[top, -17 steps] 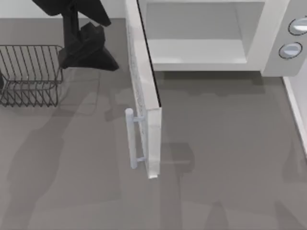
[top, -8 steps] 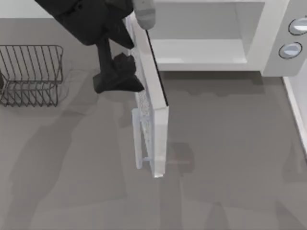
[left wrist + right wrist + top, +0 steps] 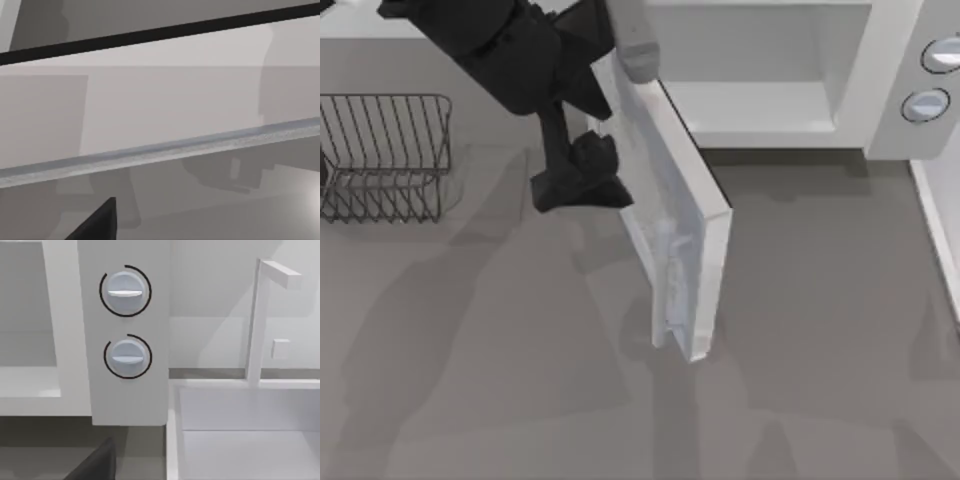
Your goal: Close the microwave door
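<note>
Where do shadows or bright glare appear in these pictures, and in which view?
Top view: soft grey shadows of the left gripper and the microwave door fall on the table. Left wrist view: a bright glare spot at the lower corner. Right wrist view: even light, faint shadows under the microwave.

Left arm reaching in from the top view's upper left, black left end effector point(image 3: 582, 180) angled downward
</note>
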Controlling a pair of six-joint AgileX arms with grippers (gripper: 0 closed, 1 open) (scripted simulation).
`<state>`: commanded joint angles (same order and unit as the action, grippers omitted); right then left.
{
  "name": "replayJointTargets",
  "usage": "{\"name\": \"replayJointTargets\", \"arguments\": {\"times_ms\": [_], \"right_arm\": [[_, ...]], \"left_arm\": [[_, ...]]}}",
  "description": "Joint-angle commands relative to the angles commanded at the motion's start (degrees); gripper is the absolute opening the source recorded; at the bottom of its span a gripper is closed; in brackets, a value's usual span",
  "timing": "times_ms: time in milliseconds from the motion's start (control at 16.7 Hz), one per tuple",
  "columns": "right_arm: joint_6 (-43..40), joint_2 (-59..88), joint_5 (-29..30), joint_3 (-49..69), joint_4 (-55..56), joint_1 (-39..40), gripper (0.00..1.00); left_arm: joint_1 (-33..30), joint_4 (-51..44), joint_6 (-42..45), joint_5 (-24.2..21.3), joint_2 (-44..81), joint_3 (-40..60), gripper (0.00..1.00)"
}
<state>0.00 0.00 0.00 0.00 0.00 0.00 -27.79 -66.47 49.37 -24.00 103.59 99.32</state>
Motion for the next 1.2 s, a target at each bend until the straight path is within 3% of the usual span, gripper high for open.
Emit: {"name": "replayJointTargets", "arguments": {"times_ms": [720, 1200], "right_arm": [[0.00, 0.00, 0.00, 0.00, 0.00, 0.00, 1.00], [0.00, 0.00, 0.00, 0.00, 0.00, 0.00, 1.00]], "left_arm": [[0.00, 0.00, 0.00, 0.00, 0.00, 0.00, 0.02], [0.00, 0.00, 0.00, 0.00, 0.00, 0.00, 0.00]]}}
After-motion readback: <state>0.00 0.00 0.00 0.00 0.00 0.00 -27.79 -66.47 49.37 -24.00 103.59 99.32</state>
